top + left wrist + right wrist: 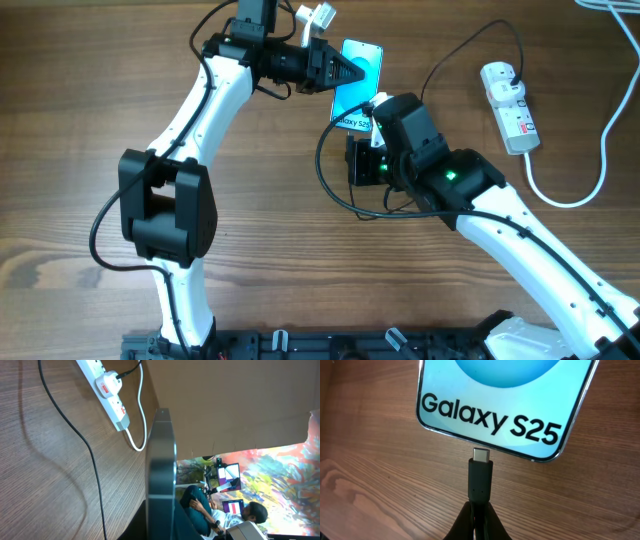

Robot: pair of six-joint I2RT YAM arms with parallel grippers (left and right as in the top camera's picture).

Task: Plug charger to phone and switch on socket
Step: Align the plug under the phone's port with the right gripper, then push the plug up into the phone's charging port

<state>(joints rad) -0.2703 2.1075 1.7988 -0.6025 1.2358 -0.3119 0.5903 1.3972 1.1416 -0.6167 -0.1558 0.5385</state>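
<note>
My left gripper (345,72) is shut on the phone (360,80) and holds it up off the table, cyan screen upward. In the left wrist view the phone (161,460) shows edge-on between the fingers of the left gripper (161,515). My right gripper (480,510) is shut on the charger's black connector (481,477). Its metal tip sits just below the phone's (505,390) "Galaxy S25" end, almost touching the edge. From above, the right gripper (372,112) is at the phone's near end. The charger cable (450,55) runs to a white adapter in the socket (510,105).
The socket's thick white cord (590,170) loops along the table's right side. Slack charger cable (335,185) curls below the right wrist. In the left wrist view the socket (107,390) lies far off on the wood, with a seated person (225,515) beyond the table edge.
</note>
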